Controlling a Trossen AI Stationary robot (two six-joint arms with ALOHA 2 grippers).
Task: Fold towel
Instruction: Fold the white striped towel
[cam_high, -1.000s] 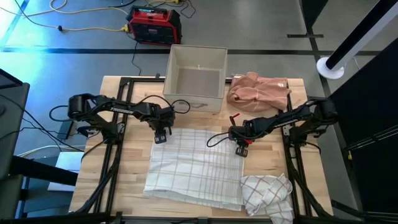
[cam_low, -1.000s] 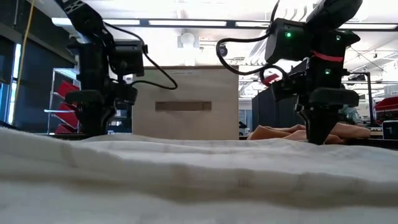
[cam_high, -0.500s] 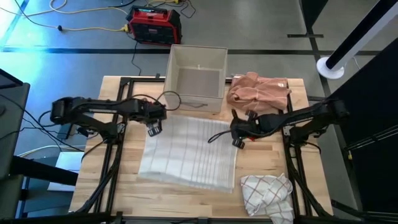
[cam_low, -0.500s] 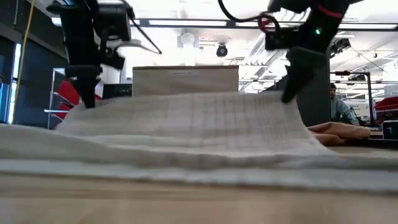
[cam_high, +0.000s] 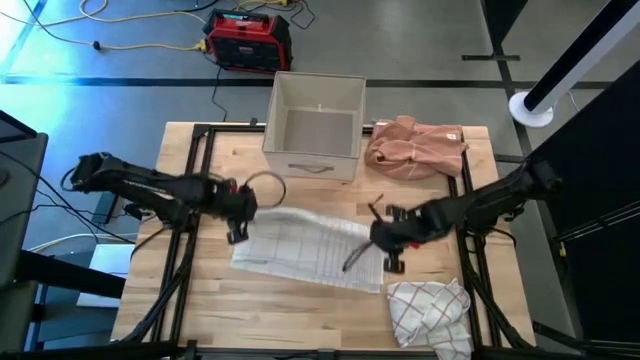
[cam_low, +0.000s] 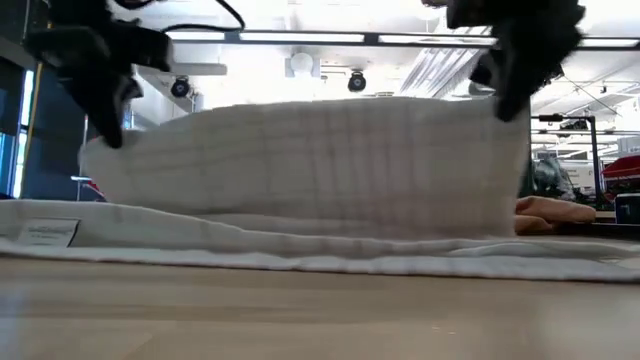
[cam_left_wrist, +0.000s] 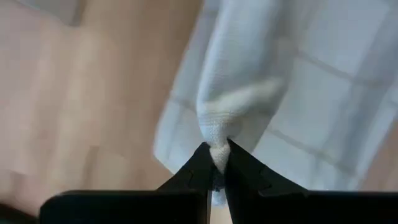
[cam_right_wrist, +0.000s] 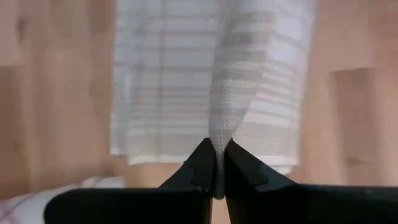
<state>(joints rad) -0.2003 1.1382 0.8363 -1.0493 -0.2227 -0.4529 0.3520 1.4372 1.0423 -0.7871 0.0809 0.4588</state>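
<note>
Checked towel (cam_high: 305, 250) lying on the table (cam_high: 200, 300), just in front of the open box (cam_high: 315, 125). Far edge lifted off the wood and hanging like a curtain, near edge resting flat.

Left gripper (cam_high: 236, 212) at the towel's left end, fingers pressed together on a bunched corner, clear in the left wrist view (cam_left_wrist: 216, 163). Right gripper (cam_high: 392, 250) at the towel's right end, likewise pinching a corner, seen close in the right wrist view (cam_right_wrist: 217, 168). In the low view, towel (cam_low: 310, 165) held up as a wide sheet between the two, left gripper (cam_low: 100, 120) and right gripper (cam_low: 512, 95) at its upper corners.

Compared with a second ago: then spread flat and wide, grippers pressing down at the two corners nearest the box. Half a second ago: corners raised, cloth starting to drape. Now: both corners carried farther away from the box, towel's visible footprint from above much narrower.

Meaning for the task: first fold likely about halfway through, lifted edge probably to be laid over the edge farthest from the box. Corners level in the low view, so an even fold seems likely.

Crumpled pink cloth (cam_high: 415, 145) right of the box. Second checked cloth (cam_high: 430, 310) heaped beyond the towel's right end, well away from the box.
</note>
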